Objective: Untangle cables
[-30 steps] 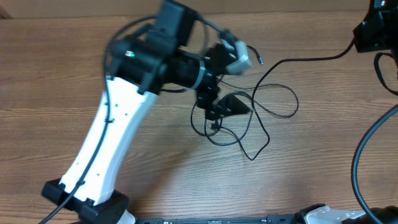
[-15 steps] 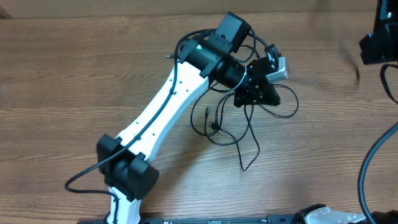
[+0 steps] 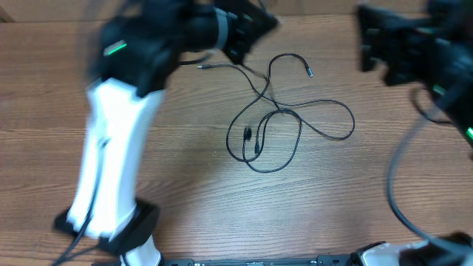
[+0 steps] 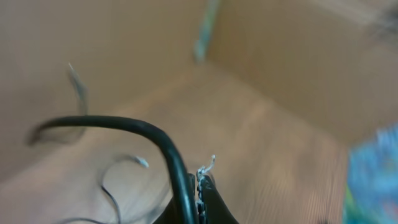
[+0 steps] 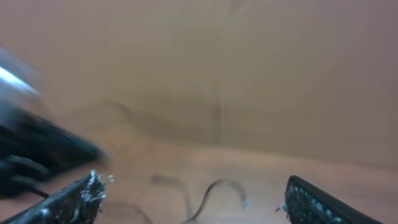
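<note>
Risking a cinched knot: cables [image 3: 279, 111] cross mid-tabletop | left tool [image 4: 200, 182] pinched shut, hold on any cord unclear | right tool [image 5: 199, 200] wide open, empty | tugging one strand could snag plugs.

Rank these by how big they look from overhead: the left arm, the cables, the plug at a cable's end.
Largest: left arm, though it stands nearer the camera.
Then the cables.
Smallest: plug.

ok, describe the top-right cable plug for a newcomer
The thin black cables lie looped on the wooden table. One strand arches toward the far edge and ends in this plug, alone on bare wood; two other plugs sit inside the loop.
</note>
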